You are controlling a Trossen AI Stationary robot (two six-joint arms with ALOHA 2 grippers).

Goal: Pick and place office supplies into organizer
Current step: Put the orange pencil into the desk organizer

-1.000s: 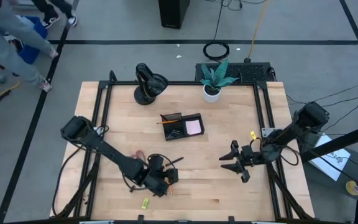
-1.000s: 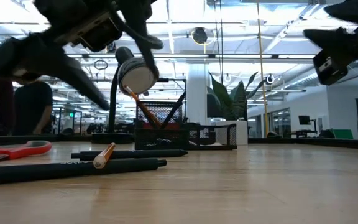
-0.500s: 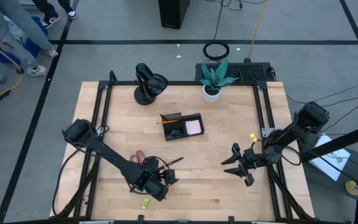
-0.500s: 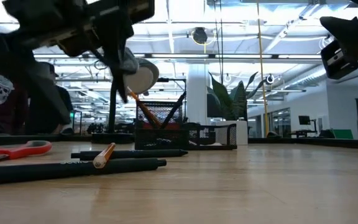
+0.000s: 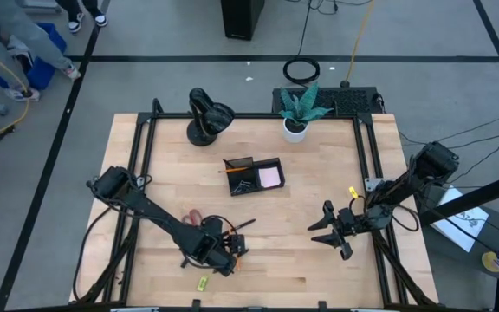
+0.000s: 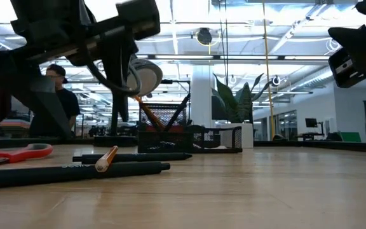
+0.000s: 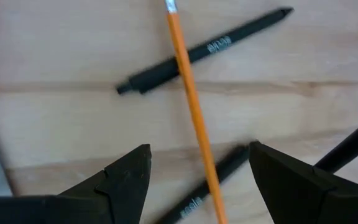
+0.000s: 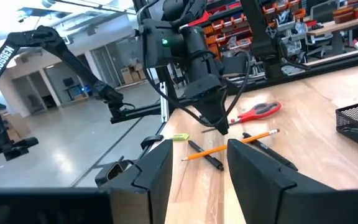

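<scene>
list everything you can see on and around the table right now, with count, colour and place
organizer: one, black, table centre
sticky-note pad: one, pink, in the organizer's right compartment
pencils: two, orange; one in the organizer, one lying across the pens
pens: two, black, under the left gripper
scissors: one, red handles, beside the pens
yellow-green piece: one, near front edge
lamp: one, black, back left
plant pot: one, white, back centre
people: two, dark shirts, behind the table
left gripper: fingers open over the pencil
right gripper: front right, empty
</scene>
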